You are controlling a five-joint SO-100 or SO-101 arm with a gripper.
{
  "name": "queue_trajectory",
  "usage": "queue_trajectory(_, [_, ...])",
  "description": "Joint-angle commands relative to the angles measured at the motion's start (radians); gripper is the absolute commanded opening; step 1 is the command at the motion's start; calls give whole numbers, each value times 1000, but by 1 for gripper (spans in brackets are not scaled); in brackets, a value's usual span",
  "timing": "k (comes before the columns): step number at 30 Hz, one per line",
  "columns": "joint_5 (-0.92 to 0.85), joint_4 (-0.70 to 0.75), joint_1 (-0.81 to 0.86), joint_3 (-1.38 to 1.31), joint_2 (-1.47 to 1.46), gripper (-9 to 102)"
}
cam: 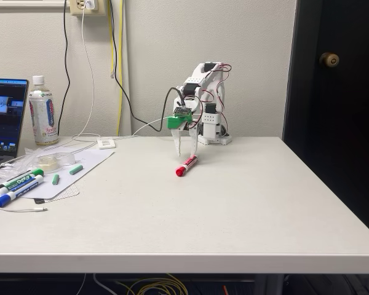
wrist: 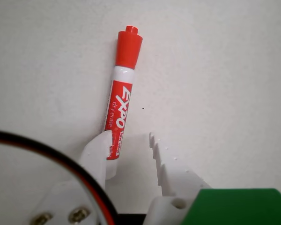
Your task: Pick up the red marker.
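The red marker [cam: 186, 166] lies on the white table [cam: 234, 203], its red cap toward the front. My gripper [cam: 186, 153] points down over the marker's far end, open. In the wrist view the red marker [wrist: 122, 93] runs from its red cap at the top down along the inner side of the left finger [wrist: 96, 154]. The toothed right finger [wrist: 166, 164] stands apart from it, with a gap of bare table between. The marker's lower end is only partly hidden behind the left finger. The gripper [wrist: 128, 138] holds nothing.
At the left of the fixed view, a green-capped marker [cam: 21, 180] and a blue-capped marker [cam: 15, 193] lie on a sheet of paper with small caps. A bottle [cam: 43, 114], a laptop [cam: 3, 120] and a tape roll [cam: 49, 161] stand behind them. Cables hang down the wall.
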Motion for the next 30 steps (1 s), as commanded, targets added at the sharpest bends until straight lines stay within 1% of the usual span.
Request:
queue_trajectory(1, [49, 20, -21, -18, 64, 17])
queue_trajectory(5, [107, 14, -48, -21, 63, 14])
queue_trajectory(16, [172, -81, -58, -5, -26, 15])
queue_trajectory(20, [164, -103, -34, -26, -20, 20])
queue_trajectory(23, [158, -137, -12, -32, -14, 22])
queue_trajectory(30, [98, -153, 38, -69, -20, 23])
